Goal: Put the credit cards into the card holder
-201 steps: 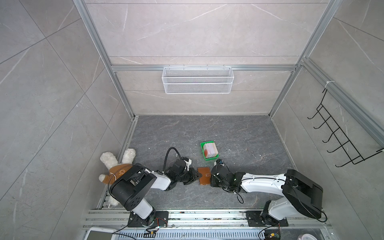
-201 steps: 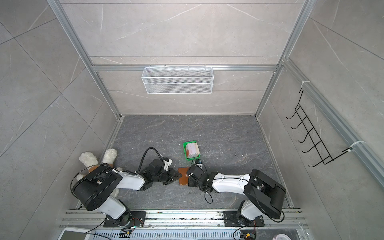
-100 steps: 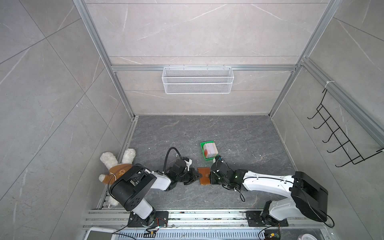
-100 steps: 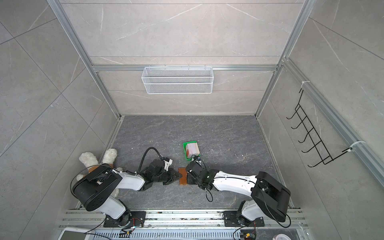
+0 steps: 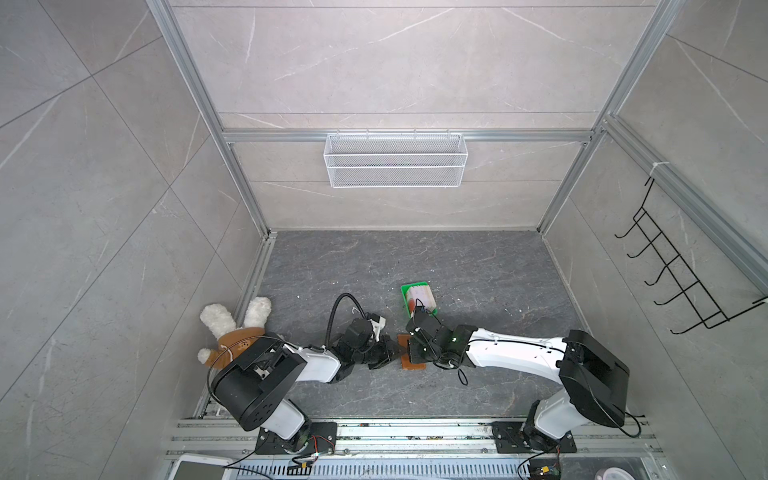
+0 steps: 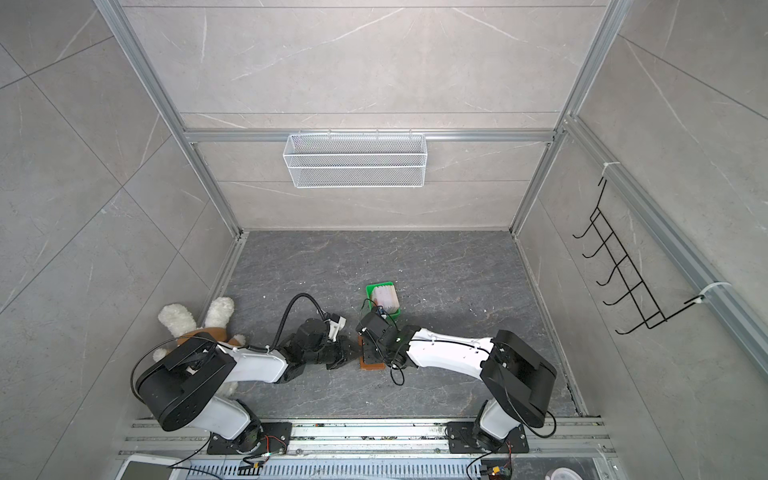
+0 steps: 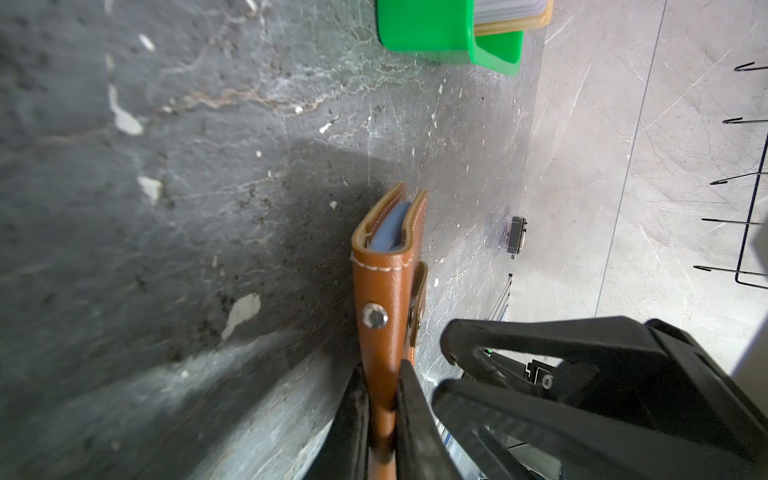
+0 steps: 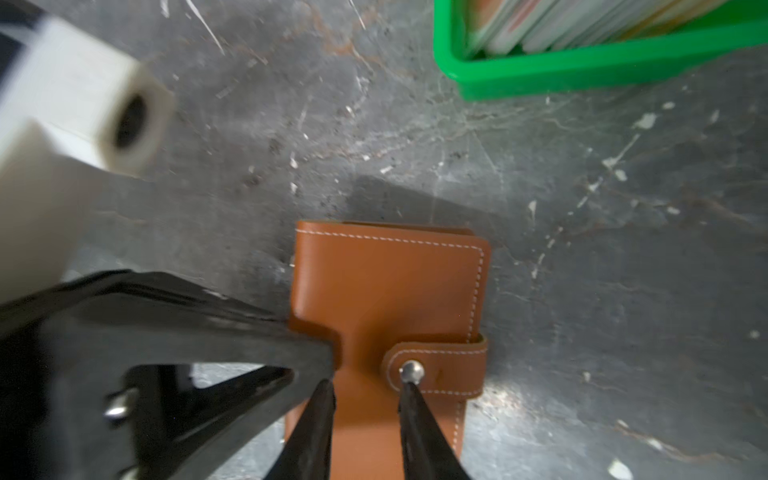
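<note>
One card holder (image 8: pixel 386 282), closed, snap tab (image 8: pixel 440 365) looks fastened, held just above floor (image 8: pixel 623 291). Left gripper (image 7: pixel 382 374) clamped on its edge, prob. anchoring it. Right gripper (image 8: pixel 368 386) over it, jaws narrowly apart, empty, one tip at tab, prob. to pop it. Credit cards (image 8: pixel 540 25) beyond both grippers, in green tray (image 8: pixel 540 79). Inside hidden; card count, tip contact unclear.

Card holder (image 5: pixel 413 365) over mid-floor; tray (image 5: pixel 404 296) holding credit cards (image 5: pixel 420 296) just behind it; plush toy (image 5: pixel 235 332) far left.

From above the right gripper (image 5: pixel 411 347) hides most of the card holder (image 5: pixel 413 365), and the credit cards (image 8: pixel 540 25) run off the right wrist view's edge.
</note>
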You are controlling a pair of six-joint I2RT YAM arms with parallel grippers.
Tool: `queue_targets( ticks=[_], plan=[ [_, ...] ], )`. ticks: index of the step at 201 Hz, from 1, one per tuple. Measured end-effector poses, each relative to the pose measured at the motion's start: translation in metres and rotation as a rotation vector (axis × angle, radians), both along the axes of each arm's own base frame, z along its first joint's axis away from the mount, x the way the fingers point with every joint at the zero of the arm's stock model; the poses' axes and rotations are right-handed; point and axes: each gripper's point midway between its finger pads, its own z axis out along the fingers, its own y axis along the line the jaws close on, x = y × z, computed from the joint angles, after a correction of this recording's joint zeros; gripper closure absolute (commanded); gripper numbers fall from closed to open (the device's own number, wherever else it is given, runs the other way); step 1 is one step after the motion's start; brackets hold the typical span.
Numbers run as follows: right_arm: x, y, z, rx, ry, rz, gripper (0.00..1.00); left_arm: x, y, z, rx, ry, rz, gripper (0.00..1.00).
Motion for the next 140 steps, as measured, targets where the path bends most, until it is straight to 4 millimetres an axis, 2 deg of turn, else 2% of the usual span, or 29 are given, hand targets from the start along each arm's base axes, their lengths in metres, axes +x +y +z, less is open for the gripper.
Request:
queue_targets(
  ticks=[72, 140],
  plan=[
    [-0.001, -0.007, -0.012, -0.097, 0.024, 0.027, 0.66, -0.003, -0.002, 0.001, 0.001, -0.002, -0.009, 0.87],
    [0.0, -0.015, -0.016, -0.151, 0.006, 0.022, 0.72, -0.006, -0.002, -0.001, 0.009, 0.005, -0.015, 0.88]
  ],
)
